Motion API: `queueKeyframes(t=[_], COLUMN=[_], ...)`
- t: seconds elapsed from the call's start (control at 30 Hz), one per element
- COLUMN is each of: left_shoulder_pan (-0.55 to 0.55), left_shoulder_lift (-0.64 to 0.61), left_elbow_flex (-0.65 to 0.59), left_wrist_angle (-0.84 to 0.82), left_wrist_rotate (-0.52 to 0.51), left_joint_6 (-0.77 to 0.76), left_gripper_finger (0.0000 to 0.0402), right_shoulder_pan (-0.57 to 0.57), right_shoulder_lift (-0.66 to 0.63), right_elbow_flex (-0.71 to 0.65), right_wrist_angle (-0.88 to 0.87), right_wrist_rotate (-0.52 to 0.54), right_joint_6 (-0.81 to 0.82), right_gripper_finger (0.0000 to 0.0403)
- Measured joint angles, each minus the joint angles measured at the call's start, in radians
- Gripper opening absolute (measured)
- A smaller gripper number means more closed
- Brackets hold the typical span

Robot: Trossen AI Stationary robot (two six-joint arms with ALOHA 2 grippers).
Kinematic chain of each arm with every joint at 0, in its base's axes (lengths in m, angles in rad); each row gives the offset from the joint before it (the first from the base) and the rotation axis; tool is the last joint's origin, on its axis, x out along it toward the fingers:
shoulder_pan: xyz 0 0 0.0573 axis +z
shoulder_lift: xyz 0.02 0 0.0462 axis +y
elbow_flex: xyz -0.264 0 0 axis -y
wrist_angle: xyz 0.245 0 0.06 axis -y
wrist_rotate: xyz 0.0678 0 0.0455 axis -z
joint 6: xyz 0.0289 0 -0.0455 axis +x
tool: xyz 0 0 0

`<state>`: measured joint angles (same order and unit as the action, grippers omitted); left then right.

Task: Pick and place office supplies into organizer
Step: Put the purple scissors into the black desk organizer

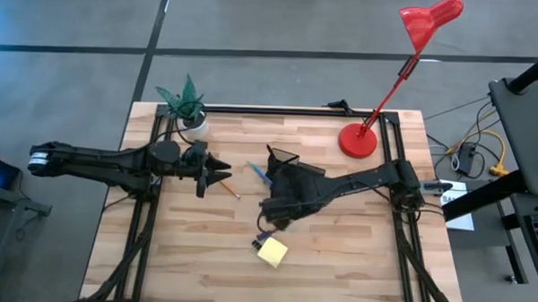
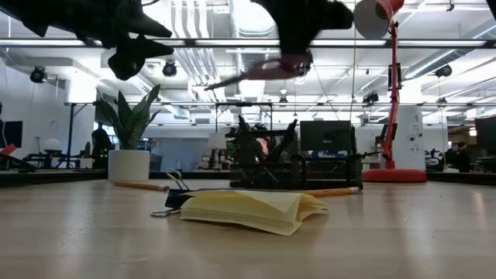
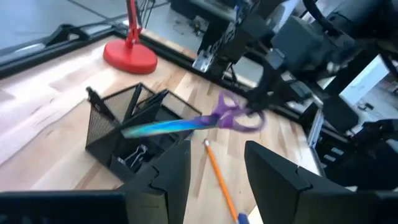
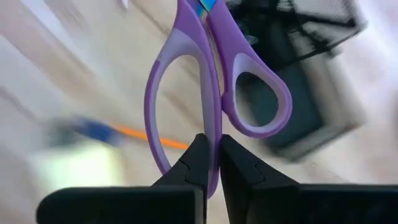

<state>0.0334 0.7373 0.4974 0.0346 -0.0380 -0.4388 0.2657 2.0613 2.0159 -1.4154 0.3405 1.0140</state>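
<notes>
I found the right gripper [image 4: 212, 163] pinched shut on the purple-handled scissors [image 4: 214, 81], its fingers meeting on the thin plastic rim of the larger finger loop. In the left wrist view the scissors [image 3: 205, 121] hung in the air beside the black wire-mesh desk organizer [image 3: 127, 134], blades level and pointing toward it. From overhead the organizer [image 1: 285, 160] sat near table centre, with the right gripper [image 1: 280, 208] at about its six o'clock.

My judgement: the scissors were light and stiff, but long and blade-heavy for so narrow a hold on smooth plastic; they could pivot or slip if swung quickly. A hold nearer the pivot would have balanced better.

The left gripper [image 1: 222, 173] waited at the organizer's nine o'clock, fingers [image 3: 273, 180] parted with nothing between them. An orange pencil [image 3: 219, 177] lay on the wood below it. The square yellow sticky-note pad [image 1: 272, 251] lay at the organizer's six o'clock, a black binder clip [image 2: 175, 200] touching it.
</notes>
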Motion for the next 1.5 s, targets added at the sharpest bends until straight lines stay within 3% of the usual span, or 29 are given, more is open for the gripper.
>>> queueKeyframes(t=[0.1,0.3,0.47,0.6,0.67,0.77,0.9,1.0,1.07,1.13,1.27,1.37,1.5], left_shoulder_pan=[0.0,0.0,0.0,0.0,0.0,0.0,-0.001,-0.001,-0.001,-0.001,-0.001,-0.001,-0.001], left_shoulder_lift=[-0.01,-0.02,-0.021,-0.021,-0.025,-0.036,-0.056,-0.072,-0.076,-0.079,-0.066,-0.058,-0.062], left_elbow_flex=[0.001,0.003,0.003,0.003,0.003,0.003,0.003,0.003,0.003,0.003,0.011,0.023,0.036], left_wrist_angle=[-0.003,-0.015,-0.048,-0.099,-0.14,-0.221,-0.321,-0.361,-0.371,-0.374,-0.402,-0.447,-0.561], left_wrist_rotate=[-0.001,-0.003,-0.003,0.005,0.018,0.027,0.044,0.054,0.054,0.053,0.043,0.046,0.055], left_joint_6=[0.0,-0.029,-0.03,-0.029,-0.026,-0.027,-0.077,-0.111,-0.13,-0.132,-0.179,-0.186,-0.213], left_gripper_finger=[0.0136,0.0136,0.0136,0.0136,0.0136,0.0136,0.0136,0.0136,0.0136,0.0136,0.0136,0.0136,0.0136], right_shoulder_pan=[0.022,0.105,0.18,0.207,0.208,0.205,0.185,0.149,0.107,0.069,0.039,0.04,0.051], right_shoulder_lift=[-0.021,-0.026,-0.028,-0.028,-0.027,0.013,0.115,0.207,0.273,0.323,0.351,0.355,0.356], right_elbow_flex=[-0.008,-0.024,-0.081,-0.222,-0.325,-0.456,-0.553,-0.577,-0.572,-0.532,-0.446,-0.392,-0.374], right_wrist_angle=[0.16,0.389,0.599,0.991,1.309,1.848,2.435,2.751,2.948,2.981,2.982,2.983,2.983], right_wrist_rotate=[0.008,0.162,0.369,0.597,0.707,0.879,0.988,0.965,0.847,0.743,0.655,0.708,0.868], right_joint_6=[0.279,0.719,1.004,1.132,1.093,0.9,0.629,0.503,0.444,0.47,0.468,0.371,0.295], right_gripper_finger=[0.0012,0.0013,0.0013,0.0013,0.0013,0.0013,0.0013,0.0013,0.0013,0.0013,0.0013,0.0013,0.0013])
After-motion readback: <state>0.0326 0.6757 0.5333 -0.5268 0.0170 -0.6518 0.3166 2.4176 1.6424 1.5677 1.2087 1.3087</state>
